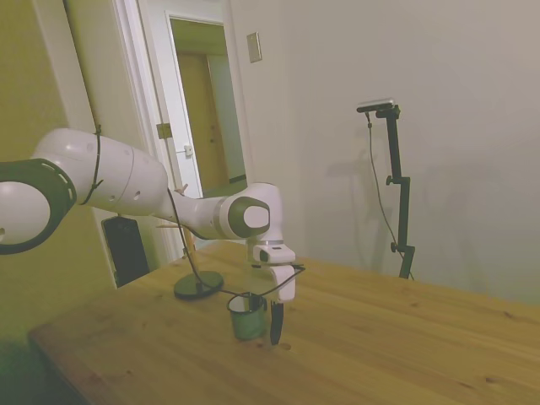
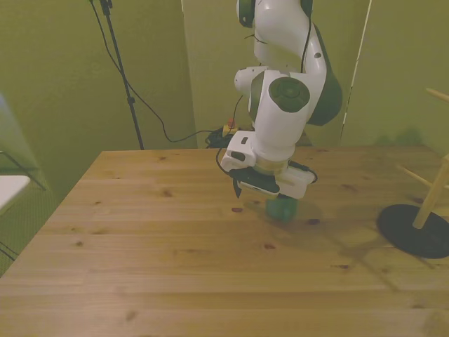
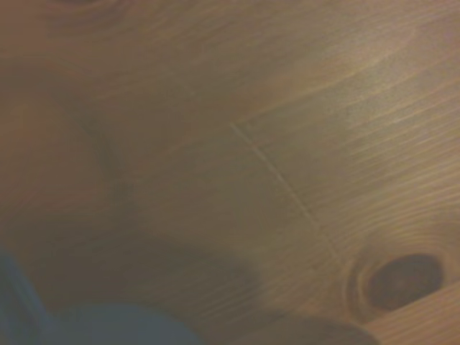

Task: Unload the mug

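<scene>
the mug (image 1: 247, 316) stood upright on the bench (image 1: 405, 337), well clear of the peg stand (image 1: 199, 285) it belongs to, whose round base sat behind it in the side view and off at the front view's right (image 2: 414, 230). the tool (image 1: 268, 319) hung slightly tilted with its tips almost at the bench top. one dark finger (image 1: 276, 321) showed just outside the mug's wall, on the side away from the stand, and the mug's upright axis ran at a slight angle to it. the other finger was hidden by the mug, so whether the tool pinched the rim or had let go could not be told. in the front view the mug (image 2: 282, 208) peeked out directly beneath the wrist. if still clamped, a release and a straight rise looked like all that was left.
</scene>
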Motion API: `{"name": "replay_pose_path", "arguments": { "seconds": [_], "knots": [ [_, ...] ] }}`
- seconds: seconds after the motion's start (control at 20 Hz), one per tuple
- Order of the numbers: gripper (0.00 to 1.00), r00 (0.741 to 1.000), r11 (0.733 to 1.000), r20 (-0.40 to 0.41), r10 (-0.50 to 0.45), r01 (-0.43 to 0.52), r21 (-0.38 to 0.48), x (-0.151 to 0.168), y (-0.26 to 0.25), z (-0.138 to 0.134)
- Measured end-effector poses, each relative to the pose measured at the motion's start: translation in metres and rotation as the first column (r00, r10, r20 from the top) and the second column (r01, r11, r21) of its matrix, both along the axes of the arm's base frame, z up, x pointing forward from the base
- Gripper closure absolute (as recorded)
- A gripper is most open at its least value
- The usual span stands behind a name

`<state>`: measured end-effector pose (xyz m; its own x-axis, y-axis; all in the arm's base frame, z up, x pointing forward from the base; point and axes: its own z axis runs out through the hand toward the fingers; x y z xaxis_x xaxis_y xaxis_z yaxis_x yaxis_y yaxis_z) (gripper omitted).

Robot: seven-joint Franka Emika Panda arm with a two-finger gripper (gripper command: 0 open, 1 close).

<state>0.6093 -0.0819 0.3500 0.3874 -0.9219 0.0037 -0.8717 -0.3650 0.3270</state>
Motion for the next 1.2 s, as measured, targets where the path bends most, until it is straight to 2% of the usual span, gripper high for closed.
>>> {"name": "replay_pose_path", "arguments": {
  "seconds": [0.45,1.2],
  "knots": [
    [0.0,0.997,0.997,0.024,0.073,-0.073,0.005,-0.002,0.006,0.0],
    [0.0,0.982,0.988,0.115,0.15,-0.153,0.019,-0.037,0.014,0.002]
  ]
}}
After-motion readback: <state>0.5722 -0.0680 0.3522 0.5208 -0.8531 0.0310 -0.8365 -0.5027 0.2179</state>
